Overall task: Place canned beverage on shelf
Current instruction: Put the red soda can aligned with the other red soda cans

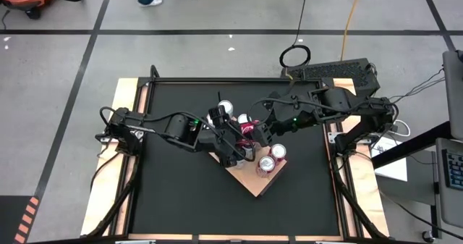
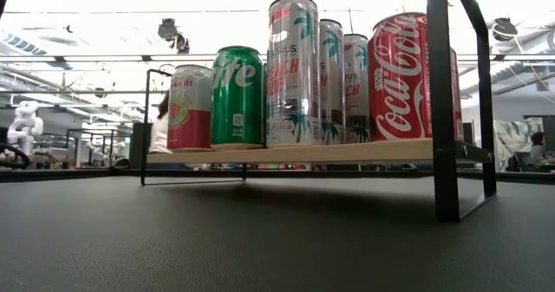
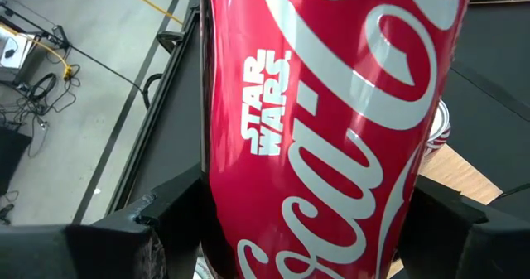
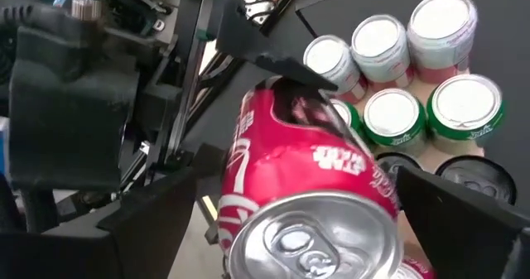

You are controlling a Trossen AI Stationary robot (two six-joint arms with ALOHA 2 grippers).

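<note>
Both grippers' jaws clamp glossy red can [image 3: 331, 130]

Low view, I count: three tall silver cans [image 2: 293, 71], one green can [image 2: 237, 97], one pink can [image 2: 189, 106], two red cola cans [image 2: 403, 75].

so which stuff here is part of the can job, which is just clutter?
In play:
- red Coca-Cola can, clamped by left gripper
- shelf
- right gripper, around the same can's top

Bystanders:
- green can
- tall silver cans
- pink can
- cable on floor
</note>
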